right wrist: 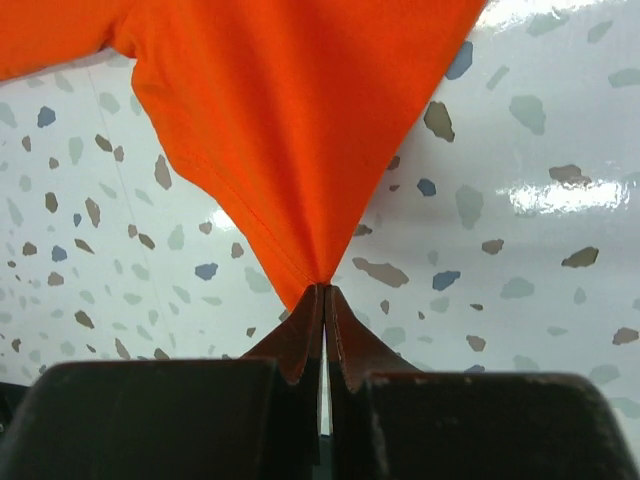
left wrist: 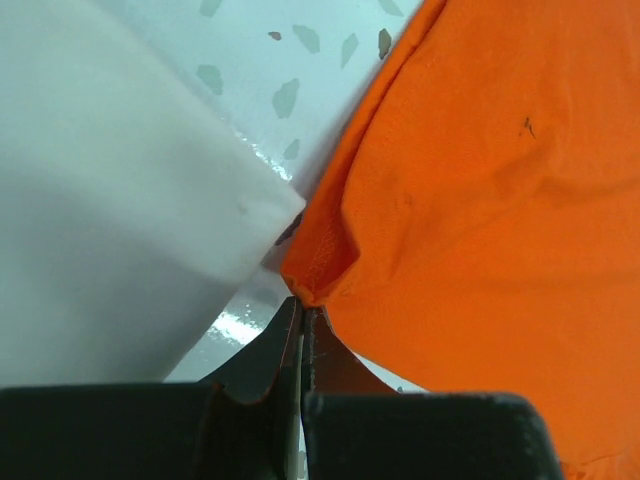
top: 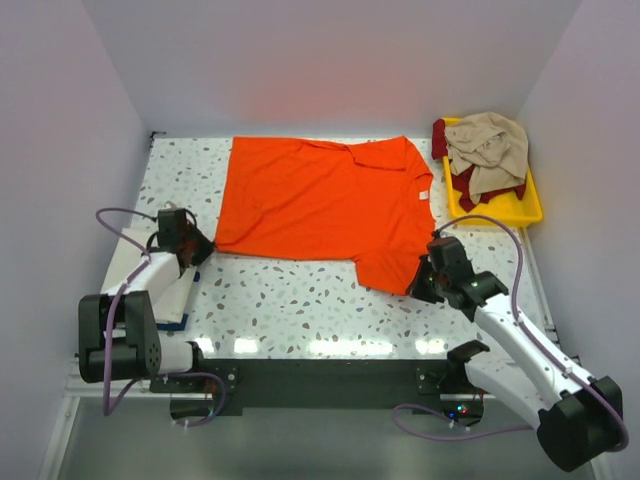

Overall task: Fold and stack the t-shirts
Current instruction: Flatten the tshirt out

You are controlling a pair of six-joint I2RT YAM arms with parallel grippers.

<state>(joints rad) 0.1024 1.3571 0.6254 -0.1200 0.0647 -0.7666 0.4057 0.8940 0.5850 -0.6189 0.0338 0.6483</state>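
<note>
Both pairs of jaws are clenched on cloth. The left gripper (top: 197, 248) (left wrist: 303, 305) pinches the near left hem corner of the bright orange short-sleeved cloth t-shirt (top: 320, 200) (left wrist: 480, 200) (right wrist: 290, 100), its dark fingers pressed together over the stitched edge. The right gripper (top: 420, 285) (right wrist: 323, 290) nips the near right flap of the same shirt, which looks like a sleeve, and the fabric is drawn into a tight point between its fingers.

The orange shirt lies spread across the middle and far part of the white speckled glossy table (top: 300, 300), mostly flat, with its collar toward the right; a small white neck tag (top: 424, 194) shows near that edge.

A folded cream-white cloth piece (top: 140, 265) (left wrist: 110, 200) rests at the table's left side, just beside the left gripper; its corner comes close to the pinched orange corner, and a dark navy edge (top: 170, 322) shows under its near side.

At the far right corner sits a yellow rectangular plastic tray (top: 500, 210); in it a crumpled beige t-shirt (top: 490, 150) lies heaped on a dark red t-shirt (top: 440, 135), whose edges show at the tray's left and right.
</note>
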